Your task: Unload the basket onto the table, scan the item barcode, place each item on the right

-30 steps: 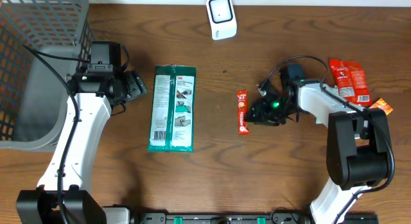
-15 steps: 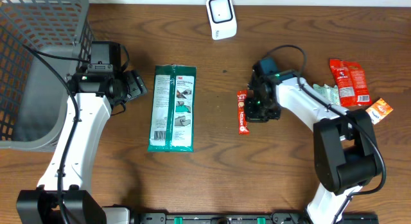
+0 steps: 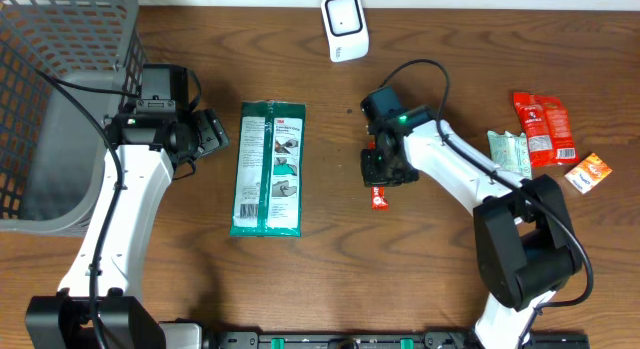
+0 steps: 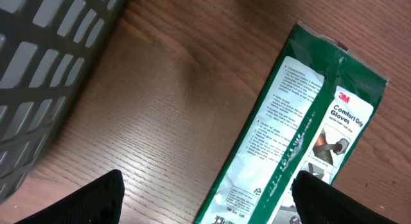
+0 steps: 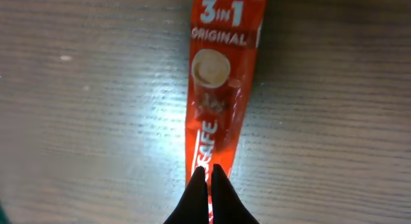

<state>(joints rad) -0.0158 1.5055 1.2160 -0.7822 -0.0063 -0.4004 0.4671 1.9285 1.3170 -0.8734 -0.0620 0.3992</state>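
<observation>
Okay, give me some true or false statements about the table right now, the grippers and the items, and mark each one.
1. The right gripper is closed, tips at one end of the red coffee sachet. True.
2. The green glove pack lies inside the grey basket. False: it lies on the table, between basket and sachet.
3. The left gripper is open. True.
4. The left gripper holds the white scanner. False: the scanner stands alone at the table's edge.

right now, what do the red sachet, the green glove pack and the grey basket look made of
The red sachet looks like glossy printed plastic or foil film: creased, catching the light. The green glove pack looks like shiny plastic film with a crimped centre seam. The grey basket is probably matte moulded plastic, going by its rigid open grid walls.
</observation>
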